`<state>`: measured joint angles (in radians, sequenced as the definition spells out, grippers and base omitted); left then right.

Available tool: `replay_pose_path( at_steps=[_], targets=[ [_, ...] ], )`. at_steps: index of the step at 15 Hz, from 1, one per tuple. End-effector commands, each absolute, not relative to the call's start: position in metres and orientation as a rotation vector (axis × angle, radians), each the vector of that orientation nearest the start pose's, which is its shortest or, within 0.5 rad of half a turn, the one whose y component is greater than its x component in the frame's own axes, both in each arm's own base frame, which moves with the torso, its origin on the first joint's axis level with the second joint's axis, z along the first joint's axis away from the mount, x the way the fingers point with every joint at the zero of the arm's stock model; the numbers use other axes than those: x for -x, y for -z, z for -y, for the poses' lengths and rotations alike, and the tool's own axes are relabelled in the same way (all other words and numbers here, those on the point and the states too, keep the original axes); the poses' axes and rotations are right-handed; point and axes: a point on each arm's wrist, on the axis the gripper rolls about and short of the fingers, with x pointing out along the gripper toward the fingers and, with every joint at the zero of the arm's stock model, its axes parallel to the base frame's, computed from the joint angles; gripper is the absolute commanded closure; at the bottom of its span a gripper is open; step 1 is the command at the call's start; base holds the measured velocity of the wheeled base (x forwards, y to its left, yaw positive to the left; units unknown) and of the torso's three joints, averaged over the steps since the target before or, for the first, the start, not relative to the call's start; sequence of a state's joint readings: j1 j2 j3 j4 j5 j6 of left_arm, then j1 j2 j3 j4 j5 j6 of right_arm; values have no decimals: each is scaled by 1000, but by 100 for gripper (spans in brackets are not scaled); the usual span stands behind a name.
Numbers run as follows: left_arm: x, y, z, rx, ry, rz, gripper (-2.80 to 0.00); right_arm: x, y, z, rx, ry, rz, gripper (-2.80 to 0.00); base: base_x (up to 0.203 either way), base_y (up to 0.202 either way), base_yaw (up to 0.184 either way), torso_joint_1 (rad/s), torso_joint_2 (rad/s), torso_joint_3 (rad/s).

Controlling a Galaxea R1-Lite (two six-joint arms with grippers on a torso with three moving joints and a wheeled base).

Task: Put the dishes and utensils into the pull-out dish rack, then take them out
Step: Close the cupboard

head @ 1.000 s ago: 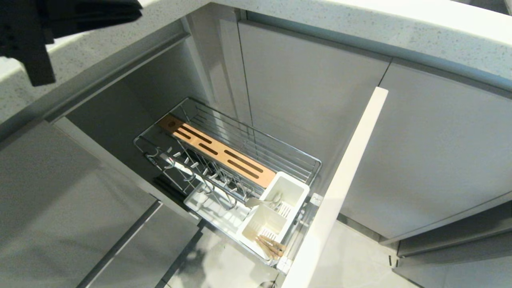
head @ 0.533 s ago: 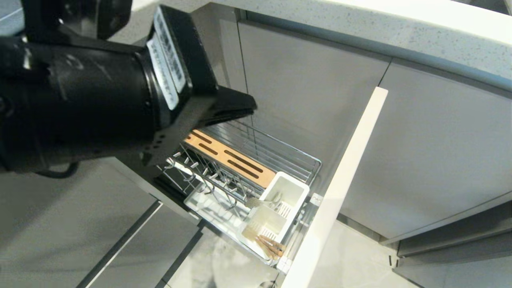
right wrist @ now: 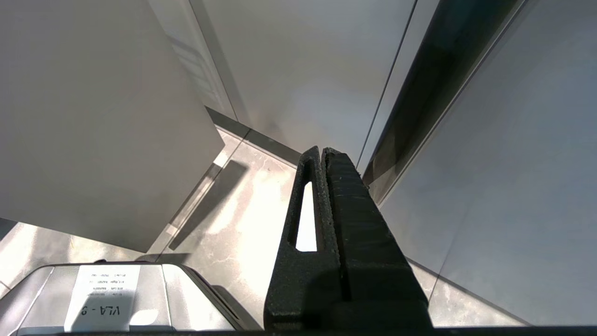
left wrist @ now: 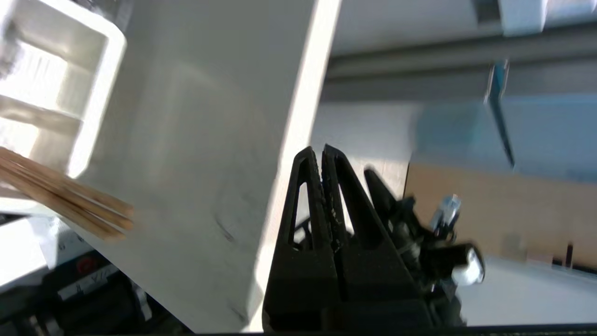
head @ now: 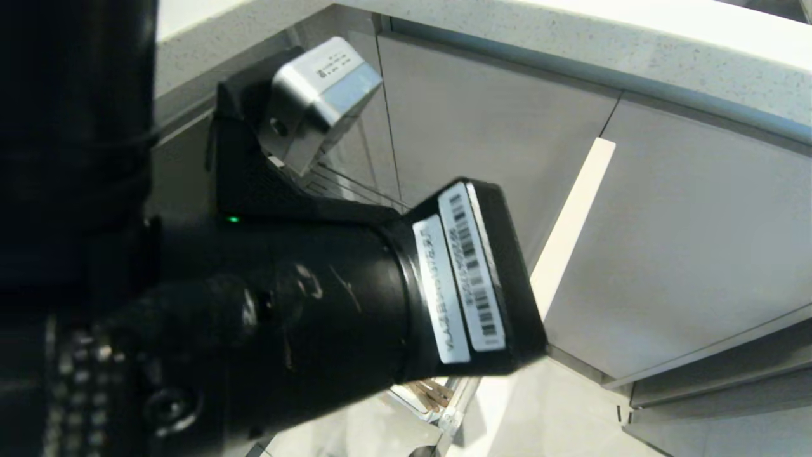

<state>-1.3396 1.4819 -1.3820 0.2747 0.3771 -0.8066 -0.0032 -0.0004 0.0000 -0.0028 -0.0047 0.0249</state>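
Over the pulled-out rack [head: 458,406], left end effector [left wrist: 322,156] pressed closed, empty, tips just past the edge of the rack's pale front panel [left wrist: 196,140]. Chopsticks [left wrist: 65,196] stick out of the white caddy [left wrist: 100,56] beside that panel; head view shows only their ends [head: 434,392] under the arm. Left arm [head: 285,298] fills most of the head view, hiding the rack. Right end effector [right wrist: 322,156] closed, empty, parked low above the floor [right wrist: 247,210] by cabinet doors [right wrist: 303,70]. Plate, bowl, spoon not visible.
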Motion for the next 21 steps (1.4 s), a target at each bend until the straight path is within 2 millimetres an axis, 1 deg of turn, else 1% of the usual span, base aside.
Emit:
replay_pose_path(
  at_steps=[1, 5, 9, 13, 15, 21],
  targets=[
    [-61, -311, 249, 417, 798, -646, 0, 23, -75, 0, -26, 8, 5, 0, 0, 0, 0, 0, 0, 0],
    [-55, -301, 255, 374, 866, -712, 0, 23, -75, 0, -26, 8, 6, 0, 0, 0, 0, 0, 0, 0],
    [-55, -295, 257, 330, 854, -740, 0, 23, -75, 0, -26, 8, 6, 0, 0, 0, 0, 0, 0, 0],
    [-56, -294, 256, 324, 832, -724, 0, 23, -75, 0, -25, 8, 6, 0, 0, 0, 0, 0, 0, 0],
    [-56, -292, 255, 280, 817, -706, 0, 23, -75, 0, -25, 8, 6, 0, 0, 0, 0, 0, 0, 0],
    [-57, -292, 253, 243, 761, -649, 0, 23, -75, 0, -26, 8, 6, 0, 0, 0, 0, 0, 0, 0]
  ],
)
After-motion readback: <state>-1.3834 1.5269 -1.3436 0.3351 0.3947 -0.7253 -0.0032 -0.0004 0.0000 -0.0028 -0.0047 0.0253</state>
